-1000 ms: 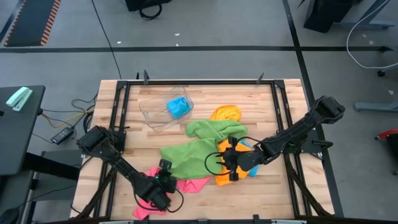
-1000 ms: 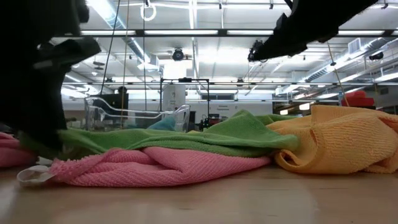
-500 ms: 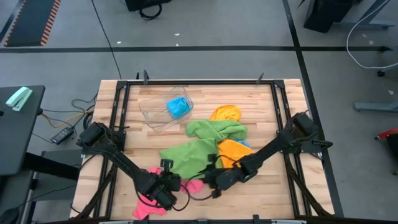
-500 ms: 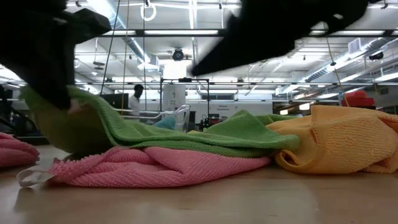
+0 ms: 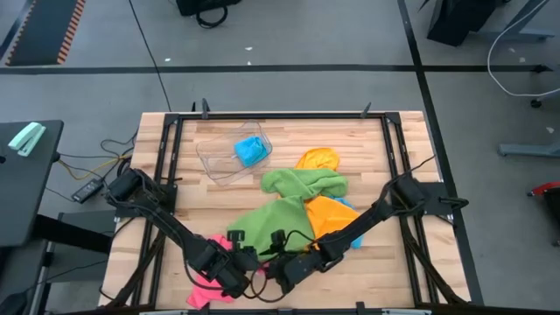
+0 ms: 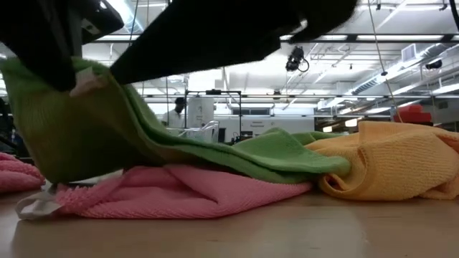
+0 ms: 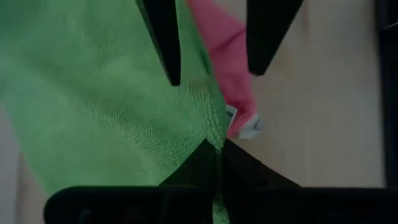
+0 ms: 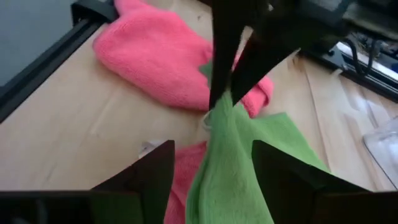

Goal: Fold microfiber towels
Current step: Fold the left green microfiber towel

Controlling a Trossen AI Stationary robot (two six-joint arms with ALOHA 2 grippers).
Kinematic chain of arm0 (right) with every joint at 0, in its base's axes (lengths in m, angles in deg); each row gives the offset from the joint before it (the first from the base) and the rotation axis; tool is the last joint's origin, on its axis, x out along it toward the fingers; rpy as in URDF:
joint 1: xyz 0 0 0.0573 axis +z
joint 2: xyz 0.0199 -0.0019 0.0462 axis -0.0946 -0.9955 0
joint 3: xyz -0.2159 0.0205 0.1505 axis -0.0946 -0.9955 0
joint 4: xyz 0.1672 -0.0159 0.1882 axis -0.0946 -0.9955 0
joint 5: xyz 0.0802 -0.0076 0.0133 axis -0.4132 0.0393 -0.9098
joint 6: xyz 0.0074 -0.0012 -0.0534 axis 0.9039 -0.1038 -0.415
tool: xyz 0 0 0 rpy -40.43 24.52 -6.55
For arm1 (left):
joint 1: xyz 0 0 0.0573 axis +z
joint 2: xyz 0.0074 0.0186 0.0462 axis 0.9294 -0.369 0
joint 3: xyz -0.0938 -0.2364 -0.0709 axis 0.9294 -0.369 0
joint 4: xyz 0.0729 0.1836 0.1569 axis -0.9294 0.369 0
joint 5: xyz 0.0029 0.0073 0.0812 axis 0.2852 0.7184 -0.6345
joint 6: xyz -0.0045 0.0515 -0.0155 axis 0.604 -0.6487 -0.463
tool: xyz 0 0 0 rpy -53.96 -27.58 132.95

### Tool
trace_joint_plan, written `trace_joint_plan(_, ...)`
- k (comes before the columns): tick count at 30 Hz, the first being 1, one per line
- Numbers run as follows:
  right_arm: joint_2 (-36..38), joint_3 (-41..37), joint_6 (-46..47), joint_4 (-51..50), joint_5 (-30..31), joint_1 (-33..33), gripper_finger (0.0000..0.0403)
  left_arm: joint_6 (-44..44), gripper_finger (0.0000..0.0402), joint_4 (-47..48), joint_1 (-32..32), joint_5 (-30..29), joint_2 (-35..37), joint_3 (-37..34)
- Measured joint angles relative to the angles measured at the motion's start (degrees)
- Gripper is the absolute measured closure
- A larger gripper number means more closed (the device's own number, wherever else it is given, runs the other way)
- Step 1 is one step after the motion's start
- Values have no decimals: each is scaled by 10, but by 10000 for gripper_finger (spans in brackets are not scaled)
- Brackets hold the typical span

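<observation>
Two dark arms reaching low over the near edge of the wooden table [image 5: 402, 149], meeting around the middle. Left gripper [image 5: 238, 260] coming in from the left side, fingers pressed together on a corner of the green towel [image 5: 271, 214] and holding that corner up off the table. Clear in the left wrist view: green towel [image 7: 106, 106] edge pinched right at the fingertips, with a pink towel [image 7: 233, 68] and its little white tag lying underneath on the wood. Same story in the low view, green towel [image 6: 107, 136] corner lifted high on the left, draping down over the pink towel [image 6: 172, 193].

Right gripper [image 5: 278, 269] stretched across from the right side, sitting just beside the left one, fingers spread apart and holding nothing. Right wrist view looks between its own two fingers straight at the raised green towel [image 8: 239, 162], which hangs in the gap but not touched as far as can be told.

Rest of the pile: orange towel [image 5: 328, 214] touching the green one on the right, second orange towel [image 5: 317, 159] farther back, second pink towel [image 8: 155, 56] by the left arm near the table edge, and a blue towel [image 5: 251, 150] inside the clear plastic tub [image 5: 214, 157] toward the far left.
</observation>
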Motion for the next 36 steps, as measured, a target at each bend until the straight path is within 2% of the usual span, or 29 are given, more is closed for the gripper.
trace_joint_plan(6,-11,6,5,13,31,10,183,32,391,-35,0,0,0,0)
trace_joint_plan(13,-15,6,-17,19,43,21,187,65,362,-55,5,0,-2,0)
trace_joint_plan(20,-17,6,-20,19,43,13,196,48,387,-92,8,-1,-3,0)
trace_joint_plan(25,-17,6,-22,18,36,11,251,39,373,-94,8,0,-3,0)
trace_joint_plan(31,-17,5,-18,7,-30,-2,376,-11,334,-94,7,-16,-3,0)
trace_joint_plan(33,-16,5,-6,-20,-34,-4,392,-21,317,-93,7,-19,-3,0)
trace_joint_plan(36,-4,5,23,-83,-16,1,392,-21,291,-70,-7,-21,3,0)
